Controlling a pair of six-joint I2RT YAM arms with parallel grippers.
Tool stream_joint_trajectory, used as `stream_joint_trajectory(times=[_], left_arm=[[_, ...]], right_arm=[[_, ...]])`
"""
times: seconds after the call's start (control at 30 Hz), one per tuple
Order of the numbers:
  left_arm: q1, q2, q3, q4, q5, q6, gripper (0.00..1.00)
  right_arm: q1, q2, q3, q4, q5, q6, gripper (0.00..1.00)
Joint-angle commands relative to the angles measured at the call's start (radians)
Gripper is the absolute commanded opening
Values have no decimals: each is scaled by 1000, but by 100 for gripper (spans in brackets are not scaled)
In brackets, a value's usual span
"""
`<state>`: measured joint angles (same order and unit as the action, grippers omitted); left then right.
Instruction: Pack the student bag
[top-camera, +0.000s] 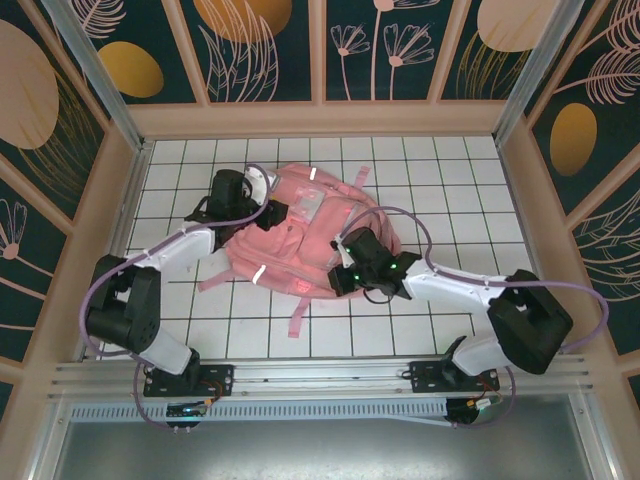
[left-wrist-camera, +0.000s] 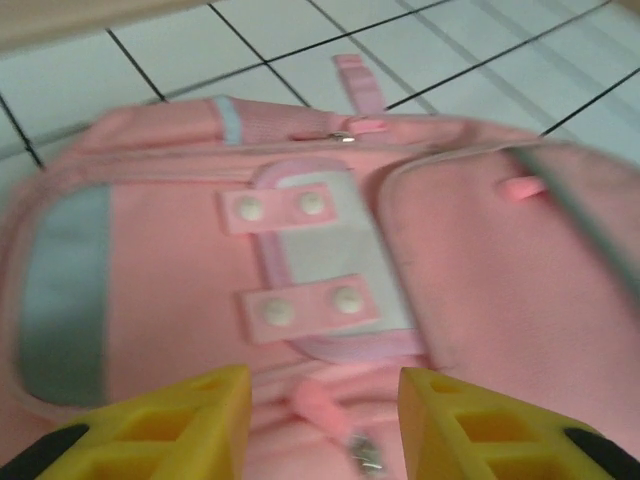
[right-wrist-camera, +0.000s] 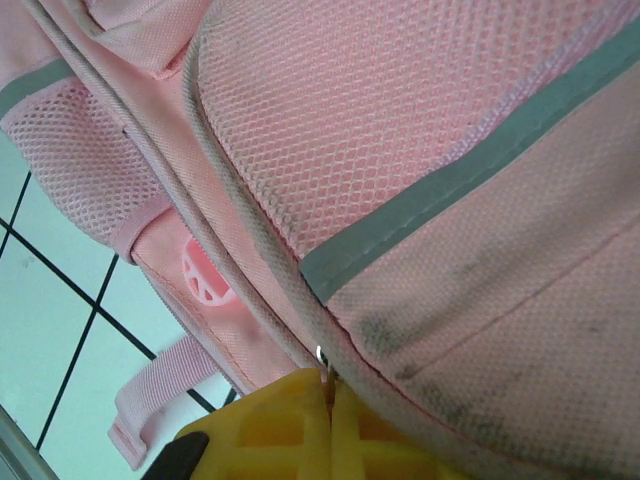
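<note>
Top external view: the big soft pink cloth student bag (top-camera: 300, 235) lies flat in the middle of the white tiled table (top-camera: 450, 170). Its long way seems to run on a slant. The end with the little carry loop (top-camera: 356, 178) points to the far wall, and the loose straps (top-camera: 296, 322) trail toward the near edge.

The left gripper (top-camera: 240, 192) is at the bag's far left corner. In the left wrist view its yellow fingers (left-wrist-camera: 200, 420) are spread apart, and a pink zip pull (left-wrist-camera: 322, 412) on the bag lies right between them.

The right gripper (top-camera: 352, 265) is at the bag's near right side. Its fingers (right-wrist-camera: 290, 420) are pressed together at a seam and seem to pinch a small silver zip tab (right-wrist-camera: 321, 357).

The left arm is nearer the pink pull, so I think that arm should close on it.
</note>
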<state>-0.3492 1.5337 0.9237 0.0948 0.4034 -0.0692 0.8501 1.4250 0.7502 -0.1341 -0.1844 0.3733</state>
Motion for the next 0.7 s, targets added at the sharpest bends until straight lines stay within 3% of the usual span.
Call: stream_joint_trajectory(times=[0.0,0.07,0.1,0.17,0.3,0.53,0.67], left_arm=[[-22,-111,-85,-68,111,-386,47],[-52,-143,-100,-155,66,-496,50],[-67,-143,-103,-177,96,-539,50],[-99,-136,-108,-174,141,-619,46],[-151,-132,-134,-104,93,-795,42],[-180,-110,-138,-140,-6,-910,41],[-188,-136,-160,-183,-75,-962,46]], right_arm=[[5,33,55,111,-26,38,0],[9,34,48,137,-28,44,0],[10,34,43,151,-33,48,0],[12,31,30,178,-49,54,0],[18,28,14,231,-62,78,0],[48,72,52,252,-54,85,0],[65,94,64,269,-39,82,0]])
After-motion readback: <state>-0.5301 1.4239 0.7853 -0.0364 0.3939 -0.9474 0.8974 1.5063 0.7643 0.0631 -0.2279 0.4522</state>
